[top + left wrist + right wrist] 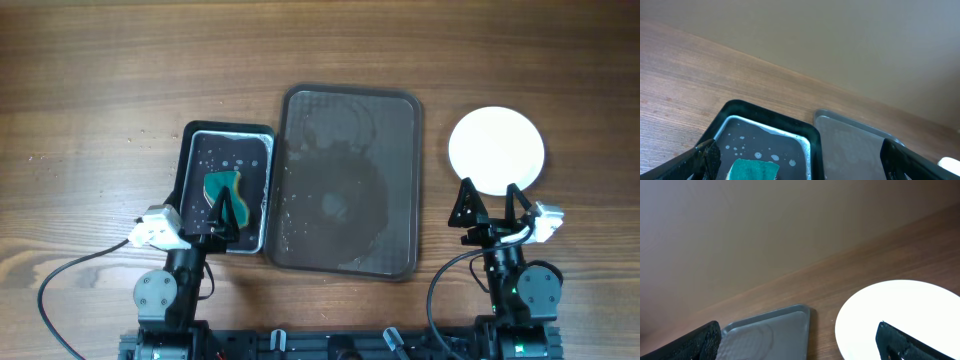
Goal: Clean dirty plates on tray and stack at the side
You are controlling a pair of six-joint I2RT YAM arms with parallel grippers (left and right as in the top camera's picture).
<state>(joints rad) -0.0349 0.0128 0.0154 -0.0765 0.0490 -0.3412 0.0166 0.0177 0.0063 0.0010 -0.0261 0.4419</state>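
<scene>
Two end effectors are raised above the worktop at its near edge, both with fingers spread apart and holding nothing. The left end effector (224,212) hangs over the near end of a black tub (195,150). Directly ahead of its fingertips, a teal sponge (224,186) with a yellow edge lies in the tub's bubbly water. The fingers do not touch the sponge. Just to the right of this end effector, touching or nearly touching the tub's side, lies the grey tray (350,120), its surface streaked with wet marks. The right end effector (488,205) points at the white plate (497,150), which rests flat on the worktop just ahead of its fingertips. The plate lies near the tray's far right corner but apart from it.
</scene>
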